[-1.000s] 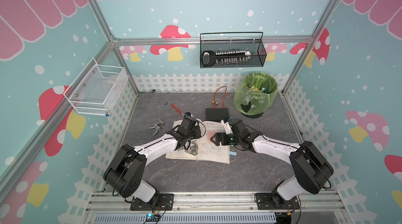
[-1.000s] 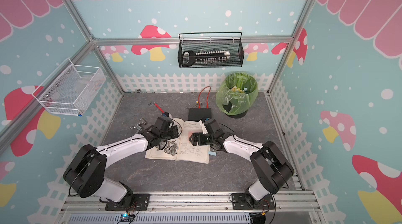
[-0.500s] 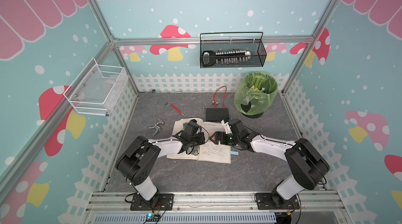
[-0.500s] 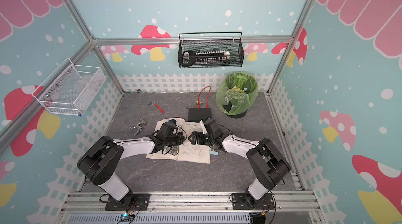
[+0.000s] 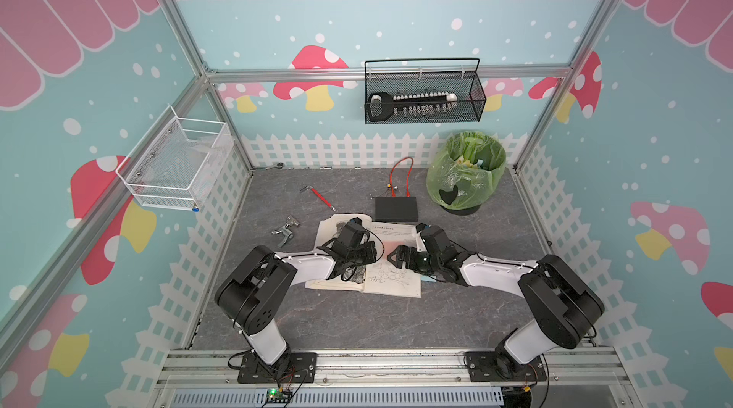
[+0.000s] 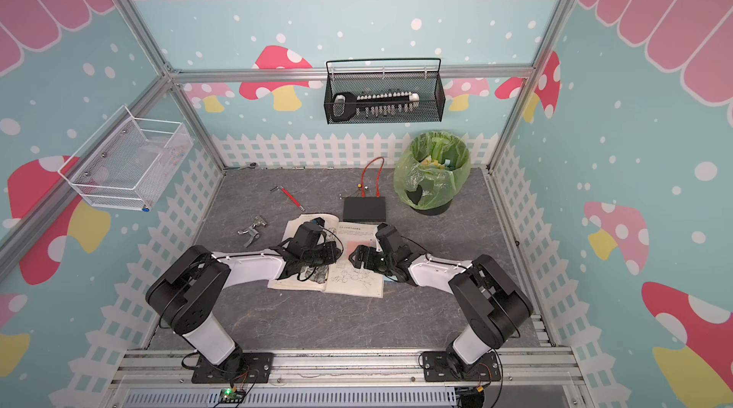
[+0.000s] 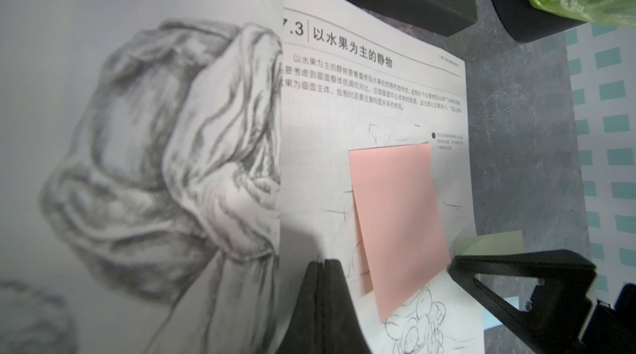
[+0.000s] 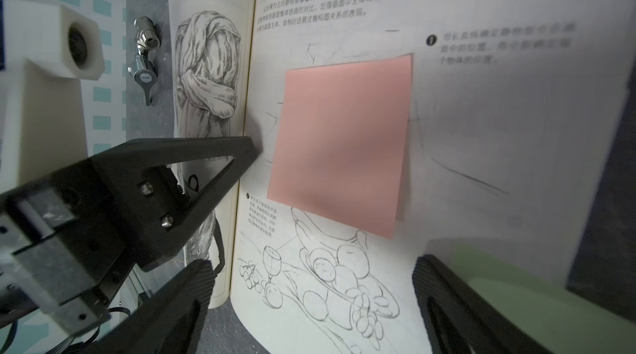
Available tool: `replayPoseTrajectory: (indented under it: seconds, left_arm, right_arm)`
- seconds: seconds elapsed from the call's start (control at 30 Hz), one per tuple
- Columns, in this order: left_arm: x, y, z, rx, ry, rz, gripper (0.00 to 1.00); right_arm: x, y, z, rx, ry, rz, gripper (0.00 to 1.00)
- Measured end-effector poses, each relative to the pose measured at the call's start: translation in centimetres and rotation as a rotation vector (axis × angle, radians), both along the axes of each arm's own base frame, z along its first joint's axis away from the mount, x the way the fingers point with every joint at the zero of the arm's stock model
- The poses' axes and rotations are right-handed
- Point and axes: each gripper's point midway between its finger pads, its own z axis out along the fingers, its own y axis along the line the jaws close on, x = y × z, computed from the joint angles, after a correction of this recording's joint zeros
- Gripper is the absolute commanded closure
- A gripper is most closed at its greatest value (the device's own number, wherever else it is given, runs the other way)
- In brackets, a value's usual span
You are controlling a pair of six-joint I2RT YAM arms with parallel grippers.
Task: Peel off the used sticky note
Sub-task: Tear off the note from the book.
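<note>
A pink sticky note [image 7: 399,218] [image 8: 344,146] sticks to the right page of an open drawing book [image 5: 392,287] [image 6: 357,285]; in both top views only a sliver of the note [image 5: 390,248] shows between my grippers. My left gripper [image 5: 369,252] [image 7: 323,263] is shut with nothing in it, its tips down on the page by the spine, just beside the note. My right gripper [image 5: 396,257] [image 8: 309,269] hovers open over the page's fruit sketch, below the note, with its fingers [image 8: 444,300] apart and empty.
A pale green note [image 7: 488,242] pokes out over the book's right edge. Behind the book lie a black box [image 5: 396,208], a red cable [image 5: 400,176] and a green-bagged bin [image 5: 464,172]. A red-handled tool [image 5: 319,196] and a metal valve [image 5: 286,229] lie to the left.
My left arm has swung in and lowered, carrying its shut gripper from the left page toward the spine beside the note. The right gripper has barely shifted.
</note>
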Motion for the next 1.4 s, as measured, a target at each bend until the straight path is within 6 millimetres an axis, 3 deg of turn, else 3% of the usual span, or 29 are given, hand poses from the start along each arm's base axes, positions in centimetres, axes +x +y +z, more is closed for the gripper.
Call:
replayPoseTrajectory:
  seconds: [0.47, 0.6, 0.83, 1.13, 1.4]
  left_arm:
    - [0.0, -0.3, -0.2, 0.003, -0.009, -0.002, 1.00]
    - [0.0, -0.4, -0.2, -0.001, -0.010, 0.000, 1.00]
    - [0.0, -0.6, -0.3, -0.005, -0.012, -0.003, 1.00]
    - [0.0, -0.6, -0.3, -0.007, -0.014, -0.004, 1.00]
    - [0.0, -0.6, -0.3, -0.008, -0.017, -0.004, 1.00]
  right_arm:
    - [1.5, 1.2, 0.3, 0.163, 0.004, -0.103, 0.05]
    - [1.7, 0.8, 0.1, 0.171, 0.007, -0.147, 0.15]
    - [1.8, -0.3, -0.9, 0.149, 0.031, -0.226, 0.43]
    - [2.3, -1.1, -1.2, 0.150, 0.030, -0.293, 0.46]
    - [3.3, -0.2, -1.4, 0.174, 0.019, -0.290, 0.52]
